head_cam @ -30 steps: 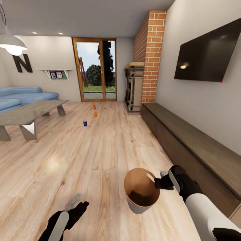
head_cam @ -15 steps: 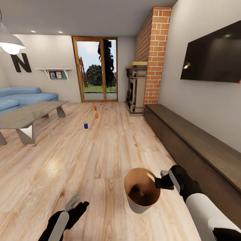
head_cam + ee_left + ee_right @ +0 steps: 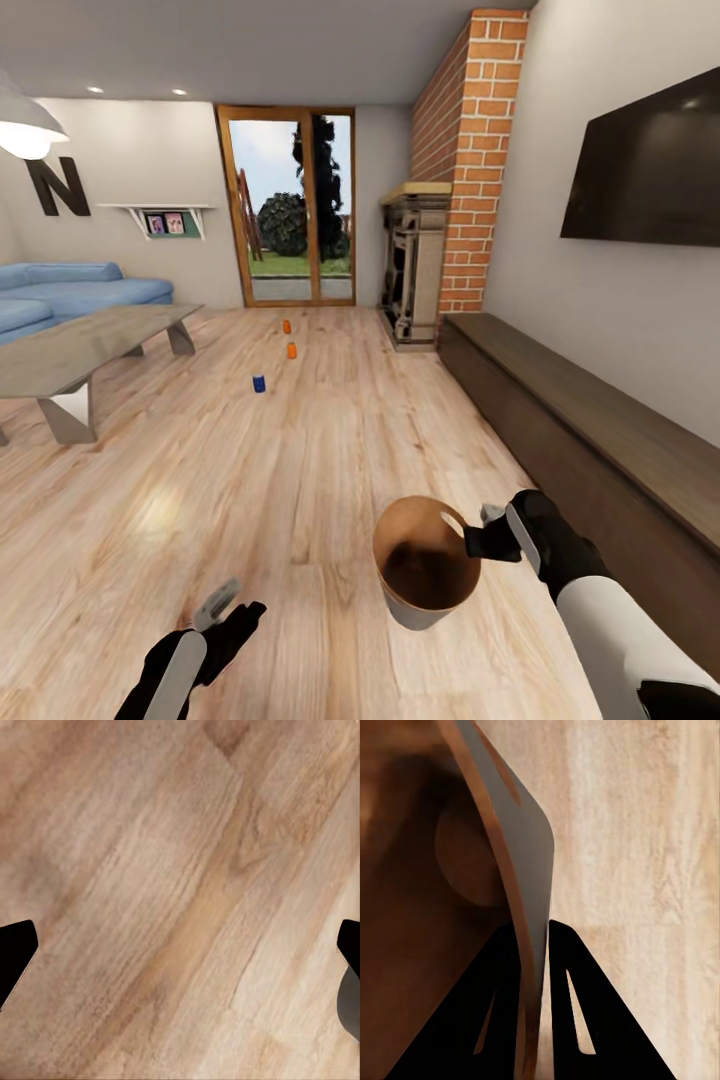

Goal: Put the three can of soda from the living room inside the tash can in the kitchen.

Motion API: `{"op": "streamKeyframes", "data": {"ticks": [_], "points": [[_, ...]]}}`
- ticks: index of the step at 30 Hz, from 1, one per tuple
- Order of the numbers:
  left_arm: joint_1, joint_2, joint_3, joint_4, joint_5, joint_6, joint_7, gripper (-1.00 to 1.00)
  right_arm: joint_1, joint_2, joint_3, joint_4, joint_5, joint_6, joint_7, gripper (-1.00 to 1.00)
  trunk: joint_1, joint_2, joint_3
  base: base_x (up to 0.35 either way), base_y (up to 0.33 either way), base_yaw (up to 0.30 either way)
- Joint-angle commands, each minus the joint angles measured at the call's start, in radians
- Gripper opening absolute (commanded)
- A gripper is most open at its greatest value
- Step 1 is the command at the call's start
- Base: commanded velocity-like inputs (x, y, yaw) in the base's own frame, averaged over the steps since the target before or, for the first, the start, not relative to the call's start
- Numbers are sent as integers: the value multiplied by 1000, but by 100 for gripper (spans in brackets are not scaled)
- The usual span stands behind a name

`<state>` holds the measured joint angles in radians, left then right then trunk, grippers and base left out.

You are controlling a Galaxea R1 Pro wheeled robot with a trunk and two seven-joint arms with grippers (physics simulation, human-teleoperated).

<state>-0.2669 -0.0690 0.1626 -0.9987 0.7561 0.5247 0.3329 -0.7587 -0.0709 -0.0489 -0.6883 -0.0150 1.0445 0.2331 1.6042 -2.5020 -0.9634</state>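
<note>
The trash can [image 3: 425, 575] is held at lower centre of the head view, its rim clamped by the right pincer [image 3: 478, 542]; the wall [image 3: 521, 870] is seen pinched between both fingers. The left pincer [image 3: 222, 605], lower left, is spread open over the floor [image 3: 180, 900]. 2 orange cans [image 3: 286, 326] [image 3: 291, 350] and 1 blue can [image 3: 259, 383] are seen upright on the floor, upper centre-left.

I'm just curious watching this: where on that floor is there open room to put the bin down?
Bare planks stretch between the coffee table and the long bench, ahead of the bin in the right claw. It gets tighter farther on, where three cans stand before the glass doors.
</note>
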Motion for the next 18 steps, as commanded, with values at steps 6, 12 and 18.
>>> {"op": "streamKeyframes", "data": {"ticks": [6,12,18], "points": [[0,0,0,0,0,0,0,100,9,-1,0,-85,-31,0,6,-100,0,0,0,317,144,0],[0,0,0,1,-1,0,0,100,23,-2,-2,-106,-32,3,4,-100,0,0,0,317,144,0],[0,0,0,1,-1,0,0,100,58,-7,0,-144,-33,2,8,-100,0,0,0,317,143,0]]}}
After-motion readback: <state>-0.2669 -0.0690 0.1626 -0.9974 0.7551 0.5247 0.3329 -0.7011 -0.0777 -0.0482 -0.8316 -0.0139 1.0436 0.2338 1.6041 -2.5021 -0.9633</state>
